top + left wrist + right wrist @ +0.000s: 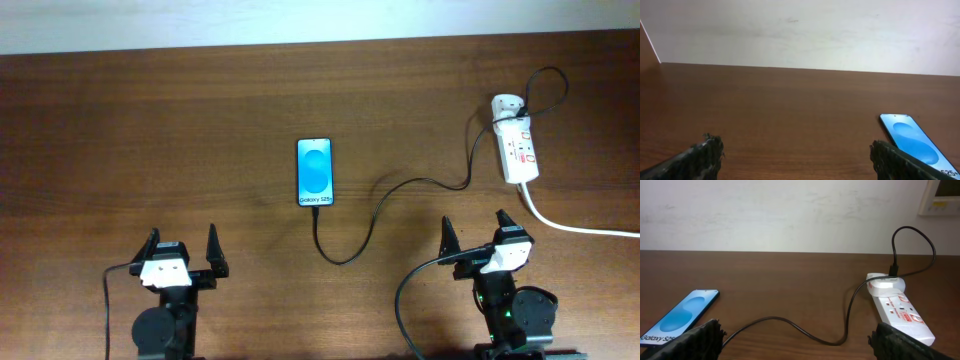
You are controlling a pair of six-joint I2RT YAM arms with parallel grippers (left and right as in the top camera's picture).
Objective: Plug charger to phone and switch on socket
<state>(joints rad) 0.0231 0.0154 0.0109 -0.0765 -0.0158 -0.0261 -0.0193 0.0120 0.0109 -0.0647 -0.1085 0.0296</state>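
The phone (314,172) lies flat mid-table, blue screen up; it also shows in the left wrist view (914,143) and the right wrist view (680,315). The charger's thin black cable (370,220) runs from the phone's near end, loops right and reaches the white adapter (507,105) plugged into the far end of the socket (520,152). In the right wrist view the cable (805,332) curves up to the adapter (885,282) on the socket (900,312). My left gripper (181,257) (795,155) and right gripper (482,240) (797,337) are open and empty near the front edge.
The socket's thick white cord (580,228) trails off to the right edge. A pale wall runs along the table's far edge (800,67).
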